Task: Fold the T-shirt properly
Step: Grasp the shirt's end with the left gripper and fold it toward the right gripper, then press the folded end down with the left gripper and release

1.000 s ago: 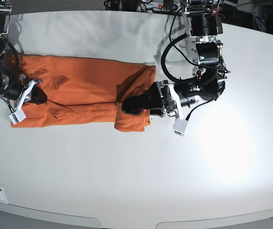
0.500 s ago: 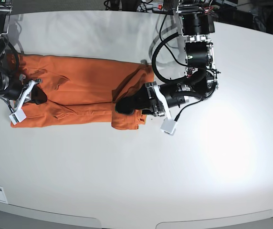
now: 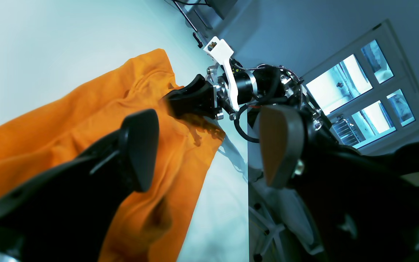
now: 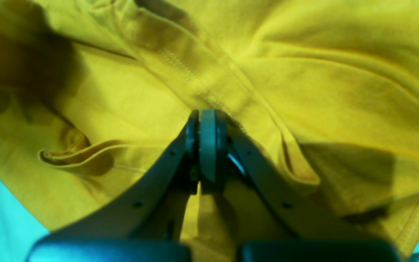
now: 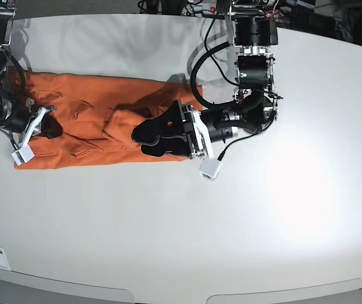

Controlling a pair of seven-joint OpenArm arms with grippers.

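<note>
Base view first: the T-shirt [image 5: 99,126] lay as a long orange band across the far-left part of the white desk [image 5: 231,240], already narrowed lengthwise, with its right end doubled back over the middle. The left tool [image 5: 144,138] hung right over that doubled-back end with its dark fingers spread apart, nothing between them as far as I could tell. The right tool [image 5: 47,120] sat at the opposite, left end of the T-shirt, pressed down onto the fabric.

Left wrist view: the left tool's two fingers [image 3: 136,149] stood wide apart with only loose orange cloth beneath them. Beyond that, the right tool [image 3: 191,102] showed at the far end of the T-shirt, fingers together against the fabric.

Right wrist view: the colour came out yellowish, but it was the same T-shirt [image 4: 322,83], bunched into ridges around a stitched seam. The right tool [image 4: 207,123] had its fingers closed together right by that seam; whether any cloth sat between them, I couldn't tell.

Worry from here: that fold looked lumpy rather than flat, so thin fabric could slump open again. And if the right tool pulled while pinching, it'd probably drag the whole band crooked.
</note>
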